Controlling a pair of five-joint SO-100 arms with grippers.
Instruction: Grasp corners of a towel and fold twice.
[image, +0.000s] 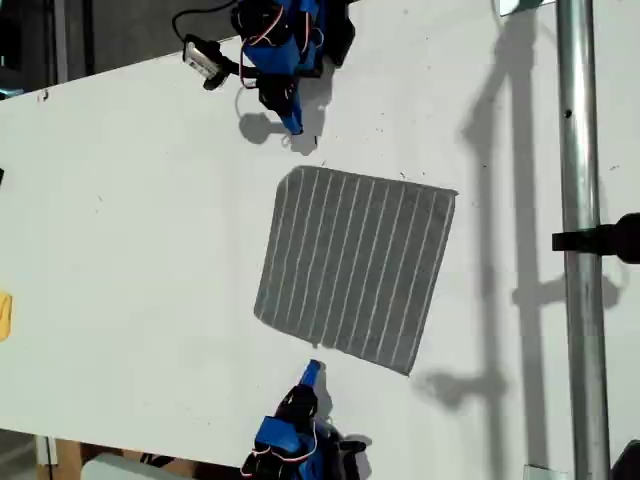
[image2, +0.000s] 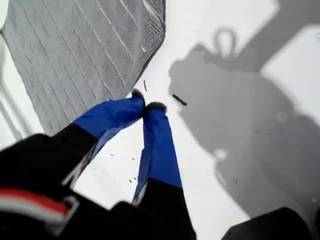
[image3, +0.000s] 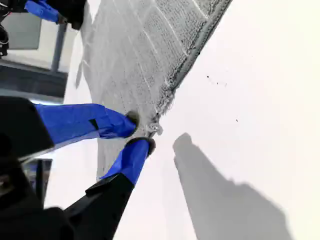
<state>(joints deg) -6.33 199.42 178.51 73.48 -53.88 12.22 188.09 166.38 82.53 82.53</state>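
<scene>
The grey towel (image: 355, 265) with thin white stripes lies flat and unfolded on the white table (image: 130, 220). Its corners (image: 298, 172) (image: 452, 195) (image: 260, 315) (image: 407, 370) all rest on the table. My first gripper (image: 295, 128) (image2: 149, 106), at the exterior view's top, is shut with nothing in it and sits just off the towel (image2: 75, 50), by the nearest corner. My second gripper (image: 313, 368) (image3: 142, 132), at the exterior view's bottom, is shut and empty, its tips close to the towel's (image3: 130, 55) edge.
A metal pole (image: 578, 200) with a black clamp (image: 610, 238) runs down the exterior view's right side and throws long shadows on the table. A yellow object (image: 4, 315) shows at that view's left edge.
</scene>
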